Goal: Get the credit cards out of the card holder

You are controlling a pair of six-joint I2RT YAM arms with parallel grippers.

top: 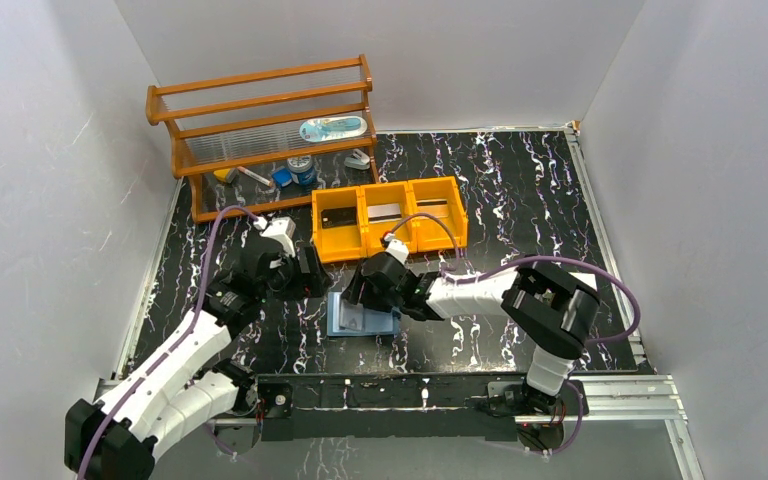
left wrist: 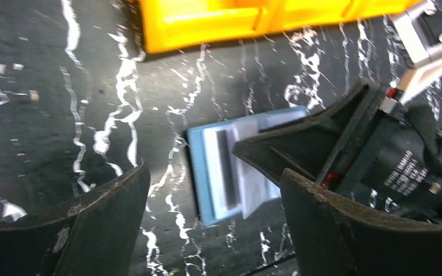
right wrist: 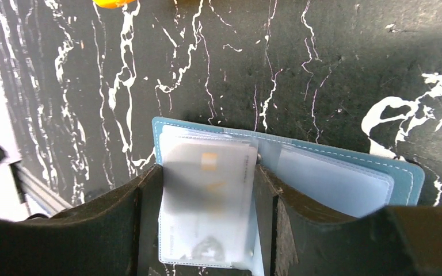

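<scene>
Left gripper (top: pixel 310 275) hangs released, jaws wide apart with nothing between them, over the black marbled table (top: pixel 520 200). It sits just left of the light blue card holder (top: pixel 362 320). The holder lies open and flat near the table's middle, just in front of the orange tray (top: pixel 340 248).

From above, the right gripper (top: pixel 368 296) hides much of the holder. Its own wrist camera shows its jaws closed against both sides of the holder's stack of clear sleeves. A pale credit card (right wrist: pixel 207 190) with a small gold patch shows blurred through the plastic. White stitching runs along the blue cover, and the right-hand sleeve looks frosted. The left wrist camera instead catches a dark stripe in one sleeve and one right finger lying across the holder.

A wooden rack (top: pixel 260 100) stands at the far left corner. White walls close three sides and a metal rail edges the near side. Bare table stretches right of the holder.
</scene>
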